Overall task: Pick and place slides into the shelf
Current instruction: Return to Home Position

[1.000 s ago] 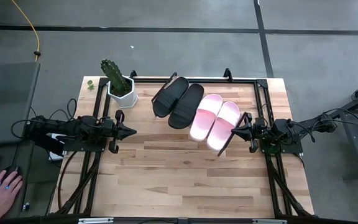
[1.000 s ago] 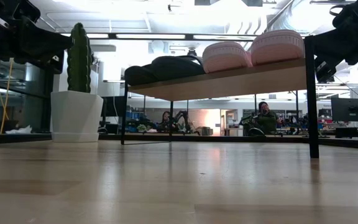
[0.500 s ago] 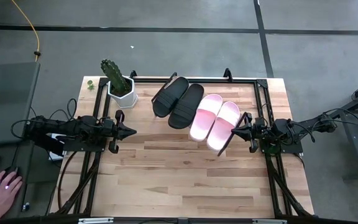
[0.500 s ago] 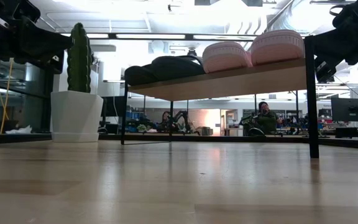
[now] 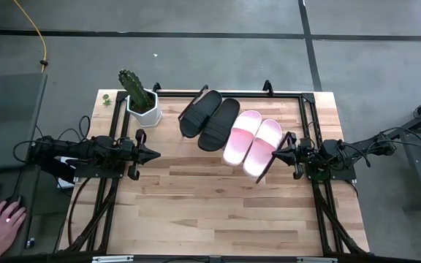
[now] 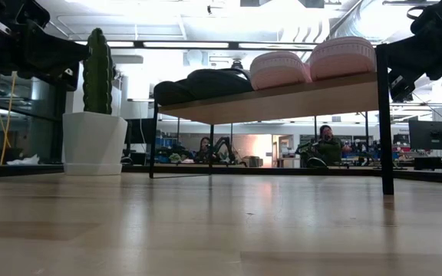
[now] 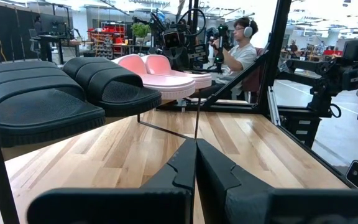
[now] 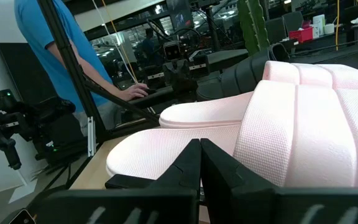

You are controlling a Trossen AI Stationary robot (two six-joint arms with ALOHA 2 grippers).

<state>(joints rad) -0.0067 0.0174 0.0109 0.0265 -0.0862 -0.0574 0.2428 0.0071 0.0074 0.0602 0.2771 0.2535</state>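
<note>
1. Four slides line the shelf [image 6: 282,101] at the far side of the wooden table [image 5: 218,212]. The two black slides [image 5: 219,126] are on the left arm's side and the two pink slides [image 5: 241,136] on the right arm's.
2. Each pair lies side by side and touching, all four at a slant across the board. The black pair sits just beside the pink pair.
3. From table height, the light-wood board stands level on thin black legs. The black straps bulge above its farther end and the pink straps above its nearer end.
4. The left gripper [image 5: 155,154] hangs over the table's left edge, well apart from the shelf. Its fingers are pressed together on nothing and point toward the table's middle.
5. The right gripper [image 5: 275,153] hangs over the right edge. Its fingers are also closed and empty, and its tip is just beside the outer pink slide, which fills its wrist camera's view.
6. A cactus [image 5: 132,86] in a white pot [image 5: 145,109] stands just beside the shelf's black-slide end.
7. A person's hand [image 5: 2,220] shows off the table beside the left arm. A seated person wearing headphones [image 7: 238,53] and another in a blue shirt [image 8: 48,37] appear in the room beyond.
</note>
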